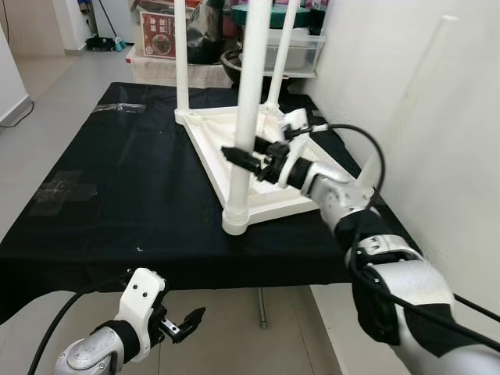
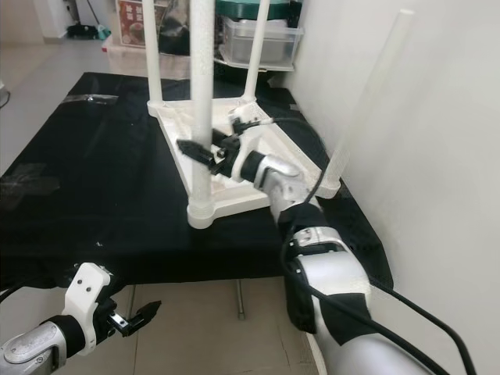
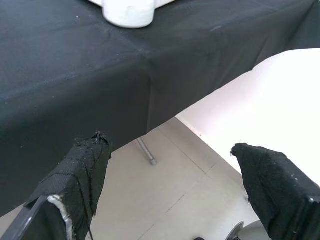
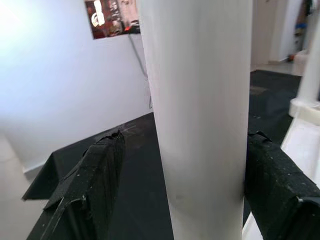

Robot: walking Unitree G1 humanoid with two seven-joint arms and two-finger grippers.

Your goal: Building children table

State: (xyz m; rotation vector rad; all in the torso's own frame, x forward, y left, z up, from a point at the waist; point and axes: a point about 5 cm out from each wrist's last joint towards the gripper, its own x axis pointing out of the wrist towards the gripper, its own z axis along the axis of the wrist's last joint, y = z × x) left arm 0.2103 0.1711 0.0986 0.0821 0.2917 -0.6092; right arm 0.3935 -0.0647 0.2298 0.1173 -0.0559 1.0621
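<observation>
A white children's table (image 1: 209, 142) lies upside down on a black-clothed table (image 1: 117, 180), with its white legs pointing up. The near leg (image 1: 251, 78) stands in its round socket (image 1: 236, 220) at the front corner. My right gripper (image 1: 246, 158) reaches in from the right and straddles this leg below mid height. It is open, with one finger (image 4: 280, 190) against the leg (image 4: 200, 110) and a small gap at the other. Another leg (image 2: 373, 94) stands at the right corner and leans toward the wall. My left gripper (image 1: 187, 320) hangs low below the table's front edge, open and holding nothing.
A white wall (image 1: 453, 117) runs close along the right side of the black table. Storage bins and a red box (image 1: 158, 35) stand on the floor behind it. Tiled floor (image 3: 165, 200) lies in front, with a metal table leg (image 1: 262, 308) underneath.
</observation>
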